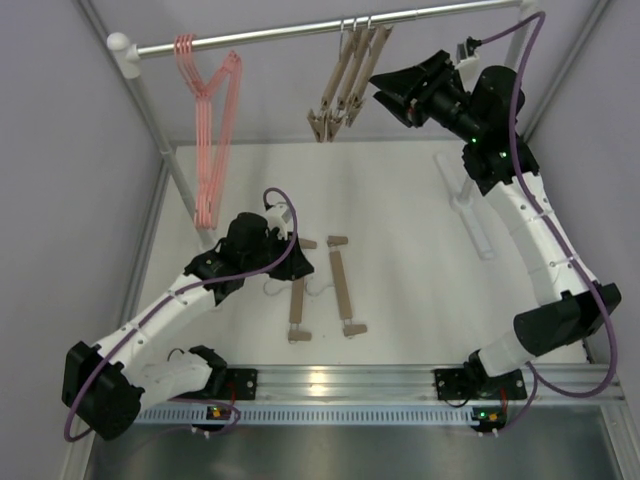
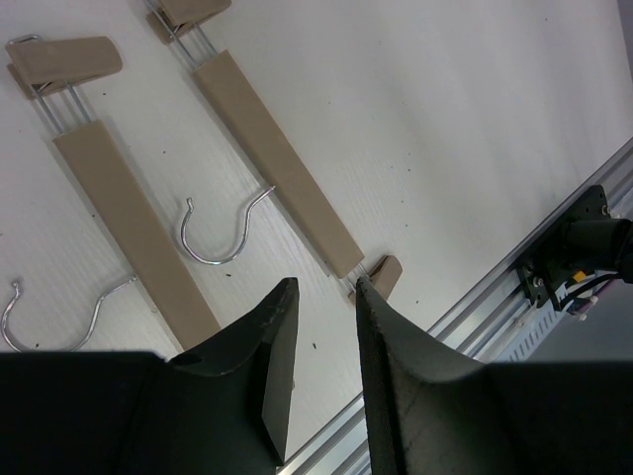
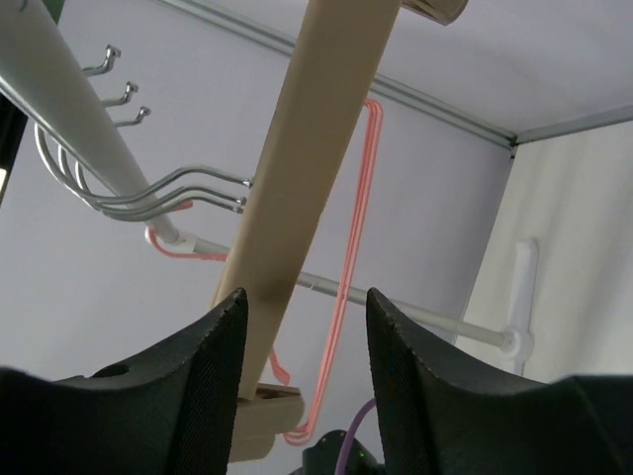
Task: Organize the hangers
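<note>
Three wooden hangers (image 1: pixel 345 85) are hanging by their hooks on the rail (image 1: pixel 300 32), to the right of the pink hangers (image 1: pixel 212 160) (these are bunched near the rail's left end). The right gripper (image 3: pixel 305 297) is sitting up at the rail with its jaws standing apart just short of the hanging wooden hangers. No bar is between the jaws, so none is being pinched. Two more wooden hangers (image 1: pixel 297 300) are lying side by side on the table (image 1: pixel 420 290), apart from each other. The left gripper (image 2: pixel 326 292) is hovering low over them, jaws apart and gripping nothing.
</note>
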You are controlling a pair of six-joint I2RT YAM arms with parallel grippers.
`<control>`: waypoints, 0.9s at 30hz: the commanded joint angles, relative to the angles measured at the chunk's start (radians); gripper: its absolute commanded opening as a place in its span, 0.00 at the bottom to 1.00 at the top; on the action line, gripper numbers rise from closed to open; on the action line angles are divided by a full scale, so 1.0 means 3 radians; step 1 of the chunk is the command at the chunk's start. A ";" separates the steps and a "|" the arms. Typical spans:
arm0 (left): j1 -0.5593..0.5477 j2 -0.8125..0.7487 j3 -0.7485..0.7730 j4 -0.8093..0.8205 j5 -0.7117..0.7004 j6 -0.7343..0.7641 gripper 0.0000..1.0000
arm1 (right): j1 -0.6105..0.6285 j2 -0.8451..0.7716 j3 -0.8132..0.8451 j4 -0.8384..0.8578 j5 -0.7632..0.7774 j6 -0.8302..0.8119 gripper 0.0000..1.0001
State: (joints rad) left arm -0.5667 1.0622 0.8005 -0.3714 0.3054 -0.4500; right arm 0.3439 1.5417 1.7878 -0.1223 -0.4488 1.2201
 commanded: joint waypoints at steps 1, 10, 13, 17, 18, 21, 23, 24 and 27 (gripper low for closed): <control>0.0023 -0.0094 -0.0015 0.0021 0.0000 -0.0014 0.35 | -0.0026 -0.0291 -0.0063 -0.0093 0.0095 -0.0226 0.48; 0.0033 -0.0110 -0.0061 0.0021 -0.0082 -0.0055 0.35 | -0.0021 -0.1308 -0.1432 -0.0809 0.0637 -0.0958 0.49; 0.0038 -0.0099 -0.0076 0.0021 -0.0087 -0.0085 0.35 | 0.0100 -0.1600 -0.2087 -0.0937 0.0887 -0.1106 0.49; 0.0043 -0.0120 -0.0056 0.0026 -0.0082 -0.0106 0.36 | 0.0688 -0.1616 -0.2767 -0.1126 0.1464 -0.1234 0.48; 0.0043 -0.0130 -0.0045 0.0021 -0.0082 -0.0116 0.36 | 0.0826 -0.1576 -0.2860 -0.1126 0.1774 -0.1204 0.47; 0.0048 -0.0146 -0.0005 0.0011 -0.0036 -0.0121 0.36 | 0.1404 -0.1320 -0.3049 -0.1116 0.2179 -0.1097 0.46; 0.0048 -0.0146 0.0046 -0.0035 -0.0021 -0.0116 0.36 | 0.1752 -0.1116 -0.3111 -0.1091 0.2324 -0.1045 0.45; 0.0053 -0.0146 0.0052 -0.0051 -0.0016 -0.0106 0.36 | 0.1829 -0.1044 -0.3126 -0.1000 0.2365 -0.1030 0.44; 0.0053 -0.0145 0.0098 -0.0097 -0.0011 -0.0085 0.36 | 0.2105 -0.0758 -0.3106 -0.0856 0.2421 -0.1010 0.40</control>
State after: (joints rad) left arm -0.5568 1.0416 0.7841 -0.3798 0.2920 -0.4774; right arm 0.9192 1.2709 0.8318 -0.4351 0.1604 0.9092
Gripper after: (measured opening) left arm 0.362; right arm 0.408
